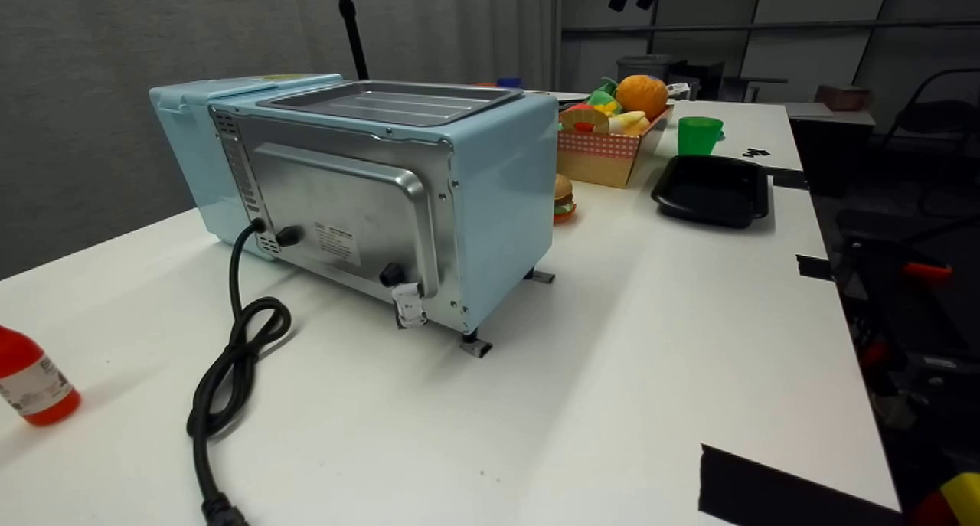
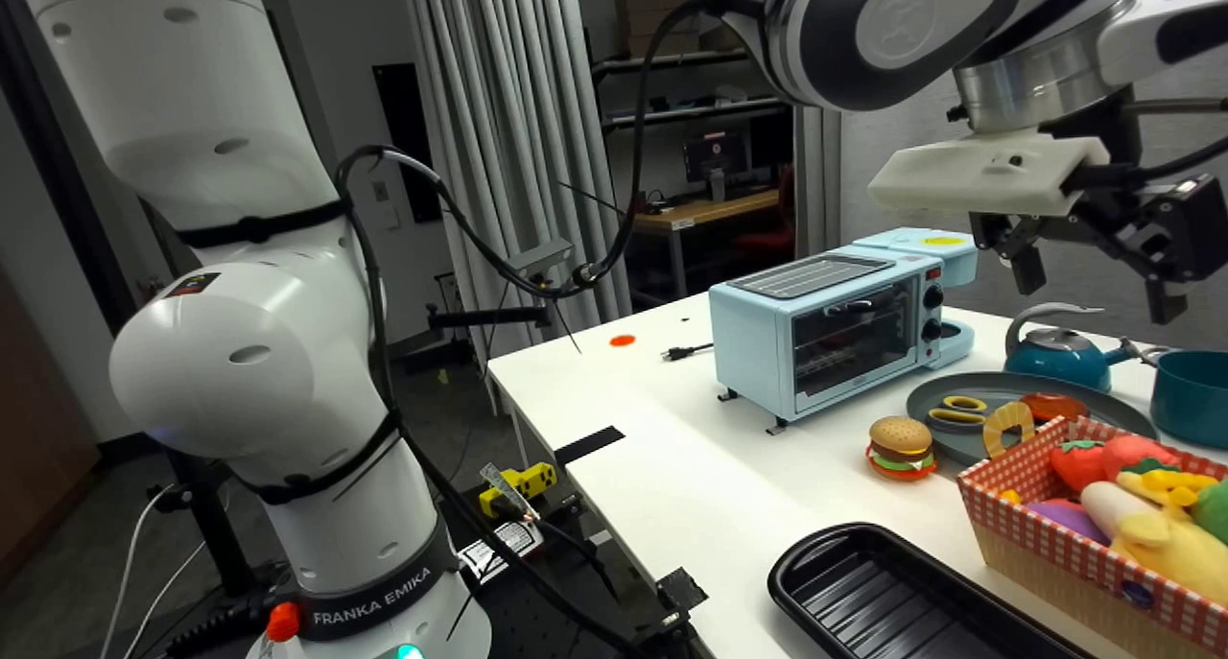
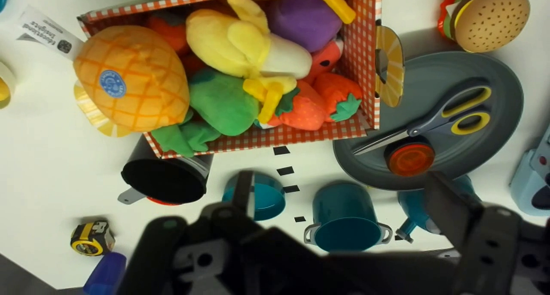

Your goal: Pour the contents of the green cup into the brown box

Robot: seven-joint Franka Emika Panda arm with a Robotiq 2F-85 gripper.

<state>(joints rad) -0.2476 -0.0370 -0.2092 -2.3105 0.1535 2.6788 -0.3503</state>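
The green cup stands upright on the table in an exterior view, behind the black tray; its contents are hidden. Its edge also shows in the wrist view. The brown box is beside it, filled with plush fruit; it also shows in an exterior view and the wrist view, with a red-checkered rim. My gripper is open and empty, high above the table's far side. In the wrist view the gripper has its fingers wide apart over teal pots, apart from the box and from any object.
A light blue toaster oven stands near a toy burger. The grey plate holds scissors. A teal pot, teal kettle, black pitcher, tape measure and blue cup stand beyond the box.
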